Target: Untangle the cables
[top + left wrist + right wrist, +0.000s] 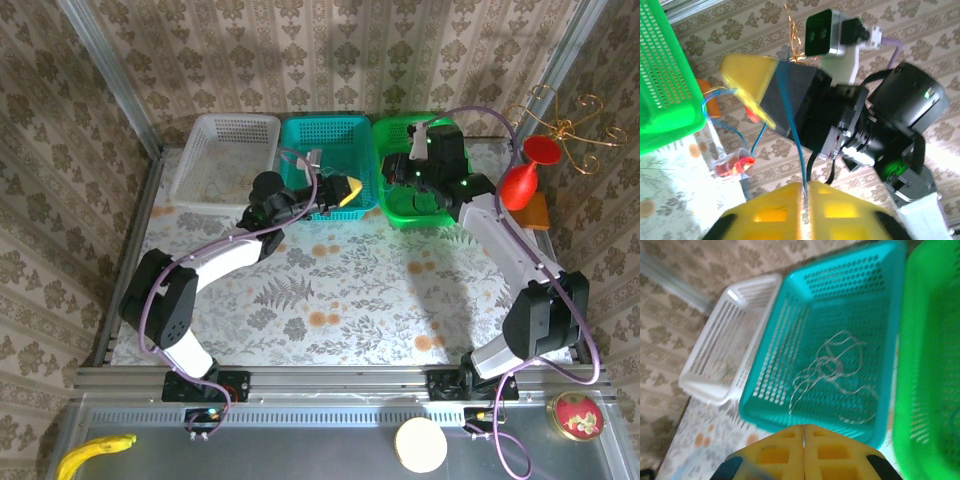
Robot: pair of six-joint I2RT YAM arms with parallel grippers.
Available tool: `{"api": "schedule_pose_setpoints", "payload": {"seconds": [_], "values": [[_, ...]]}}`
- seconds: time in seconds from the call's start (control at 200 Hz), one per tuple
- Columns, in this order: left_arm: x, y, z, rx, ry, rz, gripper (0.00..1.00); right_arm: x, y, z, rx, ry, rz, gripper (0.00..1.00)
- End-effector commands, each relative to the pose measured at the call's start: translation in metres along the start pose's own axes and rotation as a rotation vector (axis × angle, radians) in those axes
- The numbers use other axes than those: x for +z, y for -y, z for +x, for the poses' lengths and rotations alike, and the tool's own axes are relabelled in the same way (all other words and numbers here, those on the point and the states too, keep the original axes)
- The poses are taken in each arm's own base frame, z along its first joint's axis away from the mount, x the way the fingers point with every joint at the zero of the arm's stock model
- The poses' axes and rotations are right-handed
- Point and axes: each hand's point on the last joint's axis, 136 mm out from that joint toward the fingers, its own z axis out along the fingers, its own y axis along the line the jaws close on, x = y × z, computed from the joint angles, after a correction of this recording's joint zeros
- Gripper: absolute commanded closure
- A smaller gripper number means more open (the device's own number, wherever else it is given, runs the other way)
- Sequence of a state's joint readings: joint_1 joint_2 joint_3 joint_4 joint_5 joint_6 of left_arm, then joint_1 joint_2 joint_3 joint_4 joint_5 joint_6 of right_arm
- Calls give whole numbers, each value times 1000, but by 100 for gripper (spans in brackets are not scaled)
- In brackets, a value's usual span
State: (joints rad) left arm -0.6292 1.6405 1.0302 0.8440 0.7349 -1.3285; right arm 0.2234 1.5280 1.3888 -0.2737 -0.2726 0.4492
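Blue cable is running out of sight between left gripper pads; whitish cables are showing blurred, strands inseparable.

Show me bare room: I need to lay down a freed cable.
Bare: the table between the baskets and the near rail. Crowded: the teal basket, with pale cables and the left gripper at its corner; the green basket, under the right gripper.
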Motion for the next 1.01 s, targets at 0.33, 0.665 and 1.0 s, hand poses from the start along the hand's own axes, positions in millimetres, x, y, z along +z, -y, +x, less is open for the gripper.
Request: {"api": "schedule_pose_setpoints", "payload": {"seconds": [0.33,0.665,1.0], "values": [[-53,7,-47,113,108,-83,0,6,88,-50,-22,171,412,100],[-99,10,-68,170,193,-196,0,37,138,-37,-78,116,612,49],[-151,-1,-84,213,325,-389,0,20,110,-26,-39,72,481,26]]}}
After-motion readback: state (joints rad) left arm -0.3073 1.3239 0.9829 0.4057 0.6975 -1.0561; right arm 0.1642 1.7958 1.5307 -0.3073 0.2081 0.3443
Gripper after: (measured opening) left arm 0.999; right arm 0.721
